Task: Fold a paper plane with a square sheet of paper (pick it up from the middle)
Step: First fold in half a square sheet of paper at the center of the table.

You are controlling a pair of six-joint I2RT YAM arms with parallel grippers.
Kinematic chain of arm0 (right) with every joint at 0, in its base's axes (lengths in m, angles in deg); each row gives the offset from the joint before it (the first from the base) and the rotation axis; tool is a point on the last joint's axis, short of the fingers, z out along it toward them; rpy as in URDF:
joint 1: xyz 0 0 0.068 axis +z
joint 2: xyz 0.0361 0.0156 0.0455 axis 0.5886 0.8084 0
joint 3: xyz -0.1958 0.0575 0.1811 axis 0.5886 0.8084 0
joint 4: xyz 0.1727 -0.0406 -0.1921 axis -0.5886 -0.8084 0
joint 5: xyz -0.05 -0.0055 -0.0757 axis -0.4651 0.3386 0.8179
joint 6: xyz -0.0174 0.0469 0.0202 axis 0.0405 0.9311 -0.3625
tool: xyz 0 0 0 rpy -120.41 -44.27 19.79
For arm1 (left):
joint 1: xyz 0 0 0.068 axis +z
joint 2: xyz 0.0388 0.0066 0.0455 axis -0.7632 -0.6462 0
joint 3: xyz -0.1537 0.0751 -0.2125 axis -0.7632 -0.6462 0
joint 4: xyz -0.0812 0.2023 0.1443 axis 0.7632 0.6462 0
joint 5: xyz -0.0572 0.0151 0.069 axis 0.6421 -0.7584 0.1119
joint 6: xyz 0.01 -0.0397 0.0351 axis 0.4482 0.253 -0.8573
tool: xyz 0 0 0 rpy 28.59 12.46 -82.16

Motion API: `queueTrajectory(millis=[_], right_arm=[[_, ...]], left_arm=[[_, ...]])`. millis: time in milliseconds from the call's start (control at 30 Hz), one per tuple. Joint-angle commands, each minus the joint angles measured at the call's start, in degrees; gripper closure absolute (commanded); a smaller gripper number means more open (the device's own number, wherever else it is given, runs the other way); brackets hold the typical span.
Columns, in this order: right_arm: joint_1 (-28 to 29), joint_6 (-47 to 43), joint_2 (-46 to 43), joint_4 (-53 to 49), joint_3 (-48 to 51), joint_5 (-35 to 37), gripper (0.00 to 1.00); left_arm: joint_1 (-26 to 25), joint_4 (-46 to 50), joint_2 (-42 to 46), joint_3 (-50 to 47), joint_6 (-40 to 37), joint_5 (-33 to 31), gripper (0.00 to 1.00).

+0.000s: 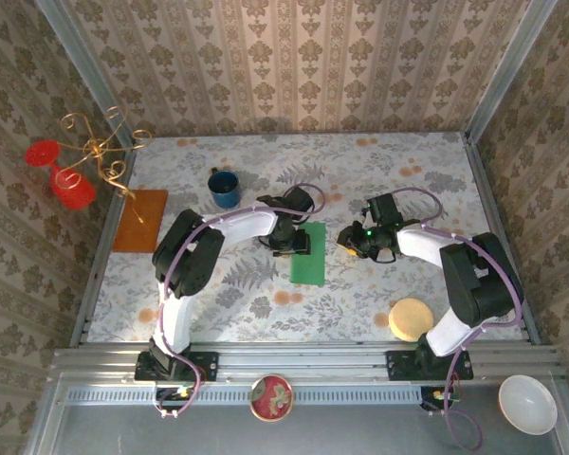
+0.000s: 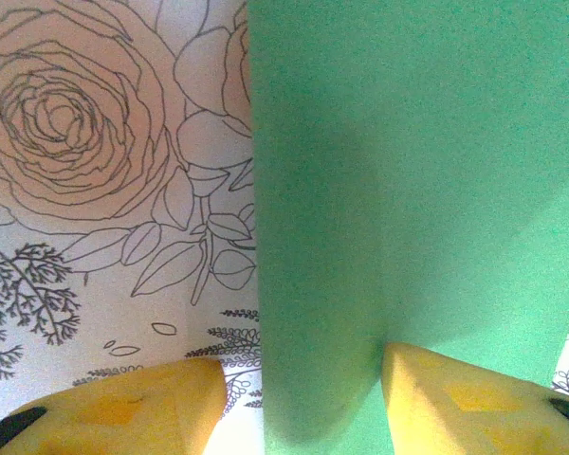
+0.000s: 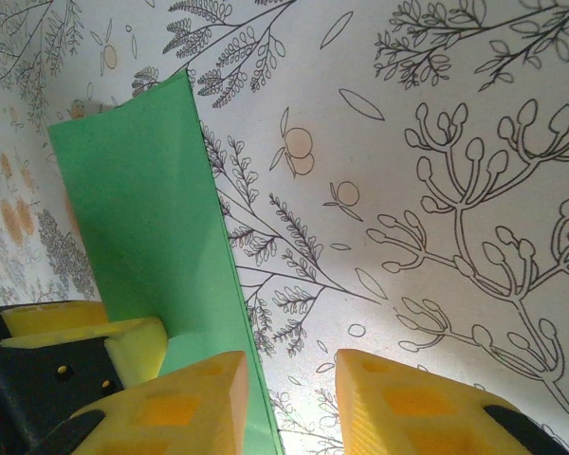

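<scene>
Both the left end effector [image 2: 303, 384] and right end effector [image 3: 291, 374] gaped, holding nothing; we judged the paper [image 1: 311, 261] needed even creasing

- the table [image 1: 379, 180] is covered edge to edge by a pale cloth printed with line-drawn leaves, roses and small orange blossoms; patterned walls close it in on three sides.
- the square sheet of paper [image 1: 309, 261], bright green, lies flat near the middle and shows as a narrow rectangle with its long side running near to far.
- a blue mug [image 1: 224, 188] stands upright behind and left of the green paper, well apart from it.
- an orange-brown sheet [image 1: 140, 220] lies flat at the left edge.
- a pale yellow disc [image 1: 411, 318] rests near the front right.
</scene>
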Motion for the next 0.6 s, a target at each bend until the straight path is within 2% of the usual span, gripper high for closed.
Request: queueTrajectory(millis=[0,567], right_arm=[[-0.3,-0.1,0.7,0.9,0.6,-1.4,0.67],[-0.3,0.1,1.1,1.9,1.1,-2.1,0.67]], left_arm=[[-1.0,0.9,-10.2,-4.4,1.0,1.7,0.48],[-0.3,1.4,-10.9,-4.6,3.1,2.0,0.47]])
